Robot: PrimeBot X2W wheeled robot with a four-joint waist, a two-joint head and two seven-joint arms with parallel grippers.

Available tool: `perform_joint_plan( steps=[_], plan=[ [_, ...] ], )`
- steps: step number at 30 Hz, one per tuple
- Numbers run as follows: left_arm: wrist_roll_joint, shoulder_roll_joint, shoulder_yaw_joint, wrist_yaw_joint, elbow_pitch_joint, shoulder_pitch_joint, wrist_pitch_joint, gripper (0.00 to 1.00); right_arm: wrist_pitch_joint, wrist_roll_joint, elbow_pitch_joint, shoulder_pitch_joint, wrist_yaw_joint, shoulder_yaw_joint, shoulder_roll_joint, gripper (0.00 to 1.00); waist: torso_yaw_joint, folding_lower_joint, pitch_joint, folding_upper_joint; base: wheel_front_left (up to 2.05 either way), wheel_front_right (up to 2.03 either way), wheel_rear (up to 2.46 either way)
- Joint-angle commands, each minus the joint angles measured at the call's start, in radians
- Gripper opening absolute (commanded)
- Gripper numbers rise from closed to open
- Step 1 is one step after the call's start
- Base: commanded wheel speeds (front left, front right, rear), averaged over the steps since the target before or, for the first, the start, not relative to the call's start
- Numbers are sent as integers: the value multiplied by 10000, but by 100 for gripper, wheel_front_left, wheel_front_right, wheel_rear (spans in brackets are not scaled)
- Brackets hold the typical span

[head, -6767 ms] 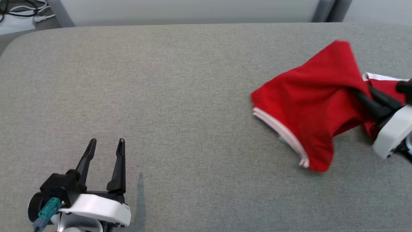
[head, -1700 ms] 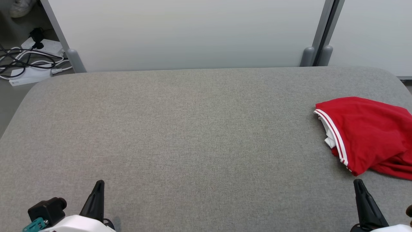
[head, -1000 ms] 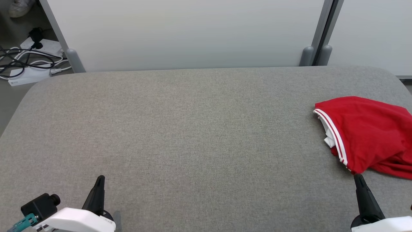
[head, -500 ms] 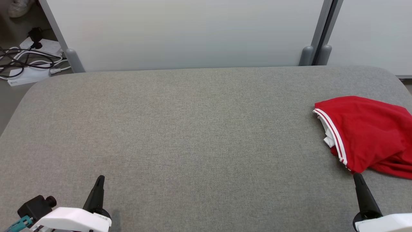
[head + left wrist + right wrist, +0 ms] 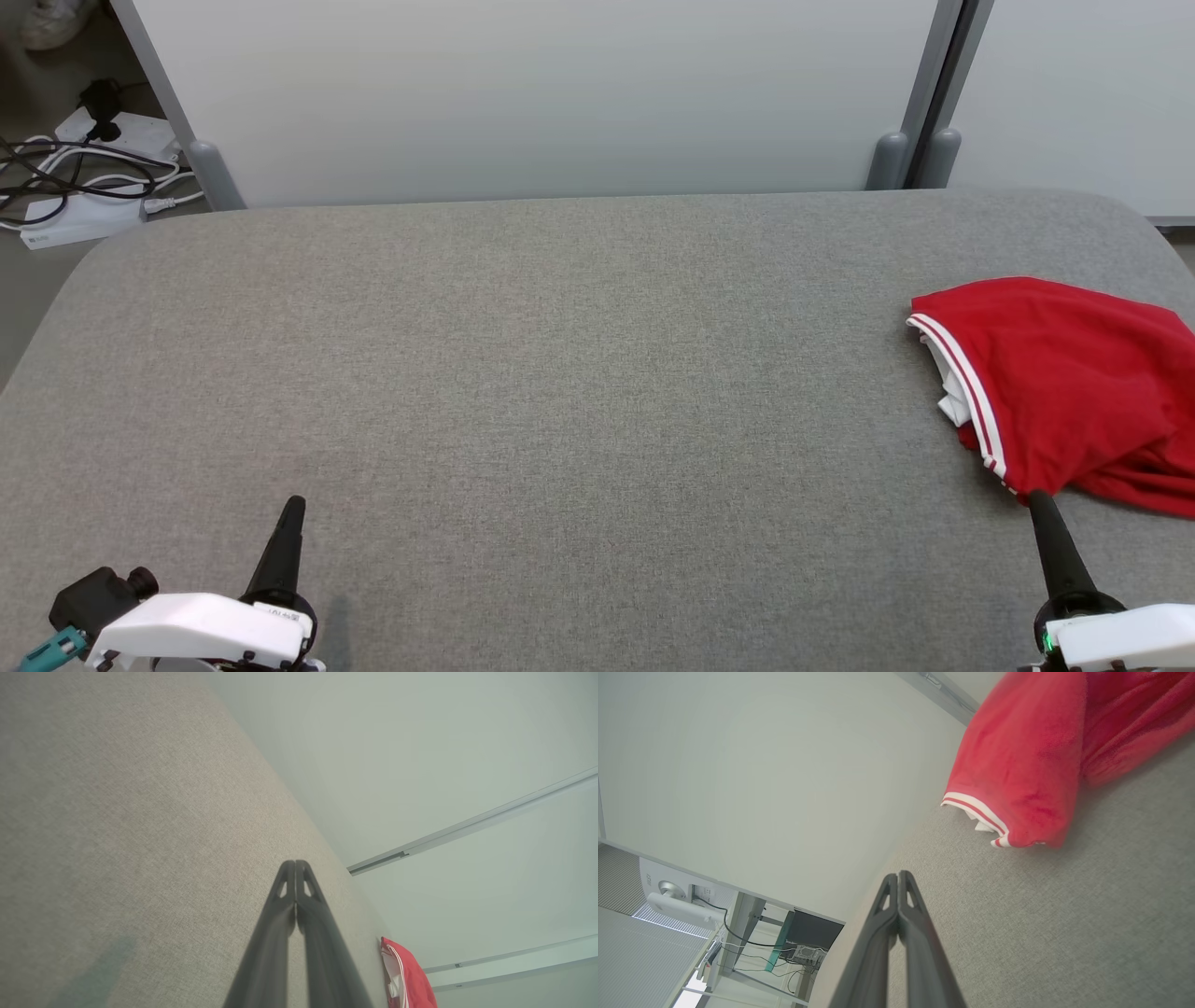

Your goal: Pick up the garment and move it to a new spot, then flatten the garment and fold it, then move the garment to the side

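In the head view, a red garment (image 5: 1064, 392) with white-striped trim lies bunched on the far right of the grey fabric table (image 5: 560, 373), running past the picture's right edge. The left gripper (image 5: 292, 509) rests at the lower left, well apart from the cloth, and the right gripper (image 5: 1034, 504) sits at the lower right, its tip lining up with the garment's near corner. Pale wall panels (image 5: 541, 93) stand behind the table, and cables (image 5: 65, 177) lie on the floor at the far left. In the left wrist view, the two dark fingers are pressed together, holding nothing, over bare table, with the garment far off. In the right wrist view, the fingers are likewise closed and empty, and a strip of table separates their tip from the garment's striped hem.
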Motion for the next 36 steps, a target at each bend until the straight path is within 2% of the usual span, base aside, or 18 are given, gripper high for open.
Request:
perform_joint_plan(
  steps=[1,36],
  plan=[
    [-199,76,449,-163,-135,-654,29,0,101,339,-183,-475,1,54,-163,0,-2,-1,1,0,0,0,0],
    [-2734,-1327,2144,-1690,770,-1071,989,0,726,4237,765,-1322,0,-114,-94,0,-49,-1,24,0,0,0,0]
  ],
)
